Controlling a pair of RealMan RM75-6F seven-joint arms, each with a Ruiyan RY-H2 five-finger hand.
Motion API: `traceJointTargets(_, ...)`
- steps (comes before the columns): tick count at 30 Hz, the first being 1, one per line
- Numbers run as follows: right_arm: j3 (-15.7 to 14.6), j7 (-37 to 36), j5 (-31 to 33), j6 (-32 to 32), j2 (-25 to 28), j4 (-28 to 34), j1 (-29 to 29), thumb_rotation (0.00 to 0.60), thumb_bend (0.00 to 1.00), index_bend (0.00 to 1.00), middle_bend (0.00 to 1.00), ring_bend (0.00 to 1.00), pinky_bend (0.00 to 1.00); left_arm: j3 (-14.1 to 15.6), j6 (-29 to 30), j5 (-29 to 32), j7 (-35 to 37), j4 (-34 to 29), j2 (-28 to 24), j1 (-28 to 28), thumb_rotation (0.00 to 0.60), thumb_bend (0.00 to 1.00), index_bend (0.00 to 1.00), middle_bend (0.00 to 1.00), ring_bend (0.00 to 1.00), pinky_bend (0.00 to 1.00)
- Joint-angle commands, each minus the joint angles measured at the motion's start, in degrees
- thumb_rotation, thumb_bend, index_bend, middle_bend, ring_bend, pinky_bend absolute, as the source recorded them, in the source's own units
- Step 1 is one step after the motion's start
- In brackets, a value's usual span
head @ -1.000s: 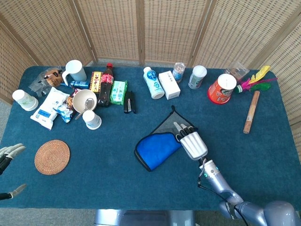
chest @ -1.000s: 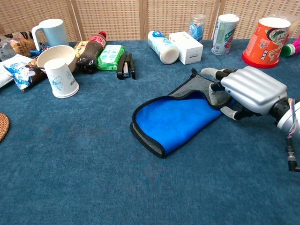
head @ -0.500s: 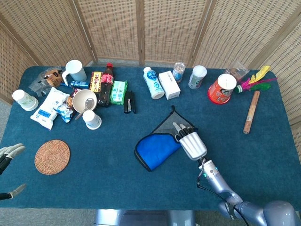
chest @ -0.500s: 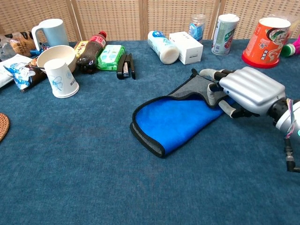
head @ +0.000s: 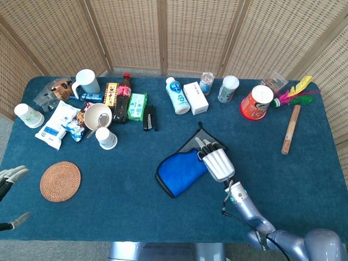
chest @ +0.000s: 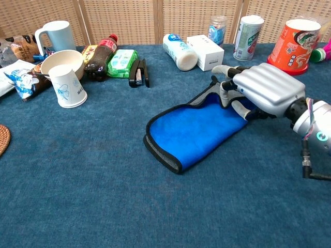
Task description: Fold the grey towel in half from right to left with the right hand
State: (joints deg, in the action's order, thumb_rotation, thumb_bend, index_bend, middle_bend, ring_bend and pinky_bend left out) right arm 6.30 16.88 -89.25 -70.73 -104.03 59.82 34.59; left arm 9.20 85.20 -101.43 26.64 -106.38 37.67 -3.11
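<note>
The grey towel (head: pixel 179 171) lies mid-table with its blue underside turned up over most of it; a strip of the grey side (chest: pixel 209 95) shows at the back. My right hand (head: pixel 217 162) is at the towel's right end. In the chest view the right hand (chest: pixel 261 90) curls its fingers over the raised towel edge and holds it a little above the table. The left hand (head: pixel 11 176) shows only at the far left edge of the head view, fingers apart and holding nothing.
A woven coaster (head: pixel 60 181) lies front left. Along the back stand a mug (head: pixel 86 82), bowl (head: pixel 98 115), paper cup (chest: pixel 67 85), cola bottle (head: pixel 123 98), stapler (chest: pixel 138 72), white bottle (head: pixel 177 95), box (head: pixel 196 98) and red tub (head: pixel 256 102). A wooden stick (head: pixel 290 129) lies at the right.
My right hand has moved a little left and lifted, drawing the towel's right edge with it, so less grey shows. The left hand has stayed put.
</note>
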Motion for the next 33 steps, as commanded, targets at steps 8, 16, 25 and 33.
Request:
traceJointTargets(8,2.6,2.9,3.1,2.6,-1.4,1.5,1.8,0.600,0.57,0.51,0.12,0.22,0.38,0.0,0.2,0.2,1.2,0.5,-0.2,0.0,0.600,0.31,0.05,0.00,0.00,0.05)
traceJointTargets(16,4.7,4.7,5.8,4.4,-2.8,1.1,3.3,0.600,0.57,0.51,0.12,0.22,0.38,0.0,0.0,0.3,1.9,0.8,-0.4,-0.2,0.600,0.31,0.05,0.00,0.00,0.05)
traceJointTargets(25,6.4,6.4,7.6,5.5,-3.8,0.0,5.1,0.600,0.57,0.51,0.12,0.22,0.38,-0.1,-0.3,0.7,2.9,1.1,-0.6,-0.4,0.600,0.31,0.05,0.00,0.00,0.05)
traceJointTargets(33,7.8,7.9,9.7,6.4,-4.6,-1.4,6.3,0.600,0.57,0.52,0.12,0.22,0.38,-0.1,-0.4,0.8,3.7,1.4,-0.7,-0.5,0.600,0.31,0.05,0.00,0.00,0.05)
